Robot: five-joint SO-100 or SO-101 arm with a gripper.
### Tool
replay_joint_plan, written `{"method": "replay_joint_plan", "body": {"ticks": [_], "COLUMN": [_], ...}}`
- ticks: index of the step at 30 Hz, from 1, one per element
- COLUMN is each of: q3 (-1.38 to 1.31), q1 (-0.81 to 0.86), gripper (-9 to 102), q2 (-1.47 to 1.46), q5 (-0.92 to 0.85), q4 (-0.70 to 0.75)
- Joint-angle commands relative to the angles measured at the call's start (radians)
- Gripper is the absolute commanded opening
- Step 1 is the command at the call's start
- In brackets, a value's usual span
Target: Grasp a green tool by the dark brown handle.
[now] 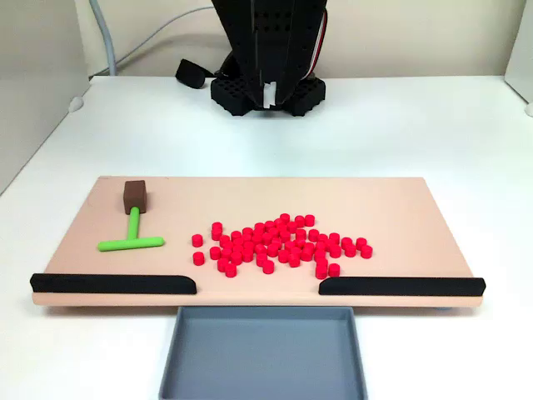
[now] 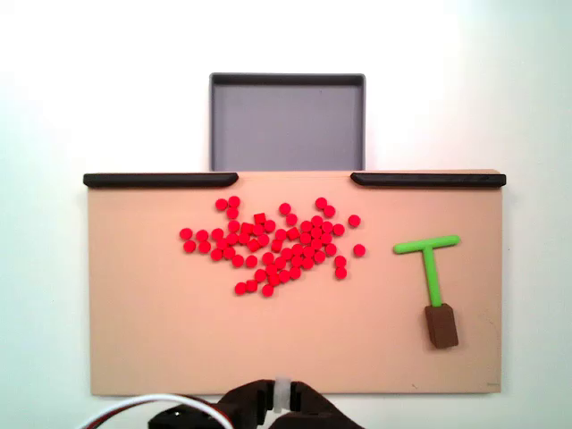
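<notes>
Green tool (image 1: pixel 133 233) (image 2: pixel 429 261): T-shaped, lying flat on the tan board (image 1: pixel 400 200) (image 2: pixel 161 340), untouched, at the left end in one fixed view, the right end in the other. Dark brown handle (image 1: pixel 135 197) (image 2: pixel 441 325): caps the stem on the arm's side. Red cylinders (image 1: pixel 279 243) (image 2: pixel 273 246): scattered mid-board, apart from the tool. Black arm (image 1: pixel 266 50) (image 2: pixel 268 407): at the board's edge; its gripper is closed.

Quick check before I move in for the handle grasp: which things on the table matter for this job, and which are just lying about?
For the job:
- green tool, lying flat on the board
- dark brown handle capping its stem

Lying about:
- pile of red pieces
- two black strips at the board's edge
- grey tray beside the board
</notes>
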Motion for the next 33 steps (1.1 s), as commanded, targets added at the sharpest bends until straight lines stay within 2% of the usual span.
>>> {"method": "replay_joint_plan", "body": {"ticks": [1,33], "q3": [-0.008,-0.008], "q1": [0.005,0.025], "gripper": [0,0], "q2": [0.008,0.009], "q5": [0.002,0.046], "q4": [-0.003,-0.003]}}
